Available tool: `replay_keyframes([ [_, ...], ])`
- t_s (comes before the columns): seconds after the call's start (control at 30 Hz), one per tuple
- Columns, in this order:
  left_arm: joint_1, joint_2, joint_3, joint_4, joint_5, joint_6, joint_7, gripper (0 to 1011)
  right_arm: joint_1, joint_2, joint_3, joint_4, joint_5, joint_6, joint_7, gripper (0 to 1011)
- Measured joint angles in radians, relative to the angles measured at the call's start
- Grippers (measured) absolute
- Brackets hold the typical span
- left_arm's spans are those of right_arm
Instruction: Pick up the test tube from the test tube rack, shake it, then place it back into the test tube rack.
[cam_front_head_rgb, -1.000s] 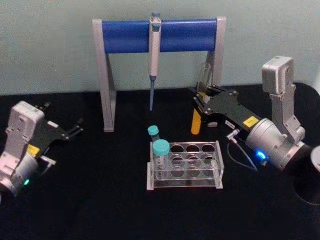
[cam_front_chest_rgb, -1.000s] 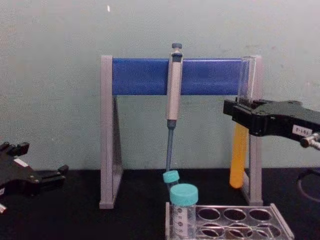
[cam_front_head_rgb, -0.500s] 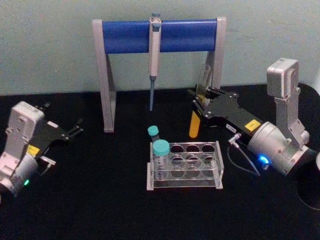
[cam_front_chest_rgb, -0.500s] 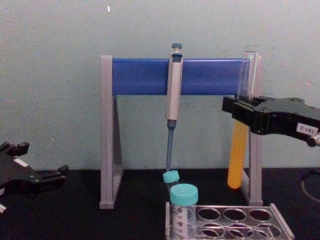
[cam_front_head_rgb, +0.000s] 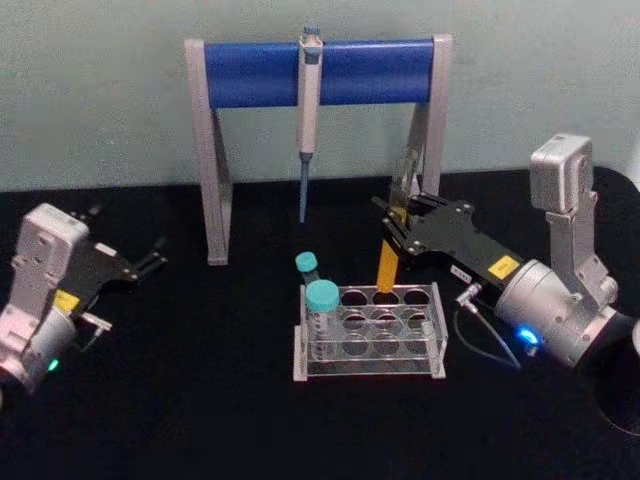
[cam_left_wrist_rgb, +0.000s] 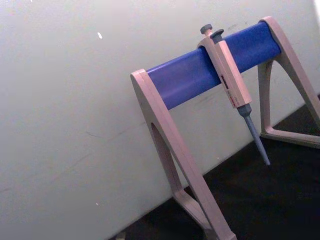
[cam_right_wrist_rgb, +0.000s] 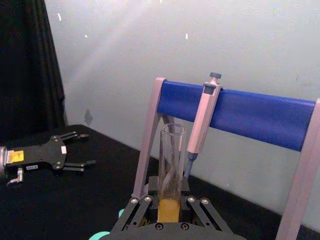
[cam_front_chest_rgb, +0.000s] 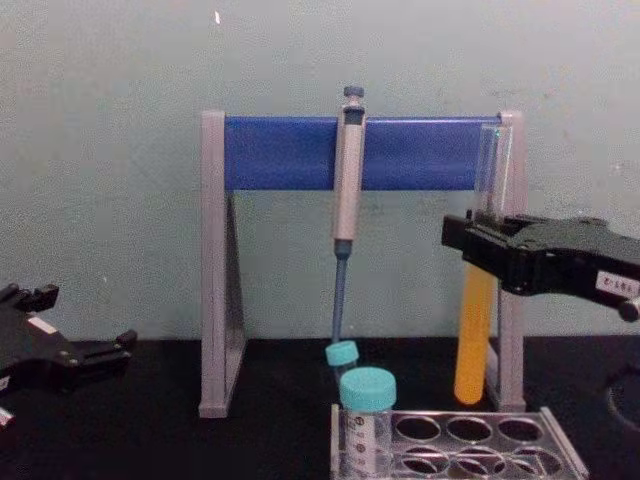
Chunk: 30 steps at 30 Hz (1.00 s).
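Observation:
My right gripper is shut on the test tube, a tall clear capless tube with orange-yellow liquid in its lower half. The tube hangs nearly upright, slightly tilted, with its bottom end just above the back row of the test tube rack. From the chest the tube ends a little above the rack's top plate, held by the right gripper. In the right wrist view the tube stands between my fingers. The left gripper is parked open at the far left.
Two teal-capped tubes stand in the rack's left column. Behind the rack stands the grey-and-blue pipette stand with a pipette hanging from its bar. Its right leg is close behind the held tube.
My right gripper has carried the tube down and nearer, from beside the stand's right leg to just over the rack's back row. The left arm has stayed put.

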Motion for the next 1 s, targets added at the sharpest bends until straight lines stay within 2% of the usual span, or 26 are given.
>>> replay_keyframes([
  [1.0,0.000,0.000,0.000,0.000,0.000,0.000,0.000,1001,0.009,-0.016,-0.015,0.053,-0.031,0.003,-0.018,229],
])
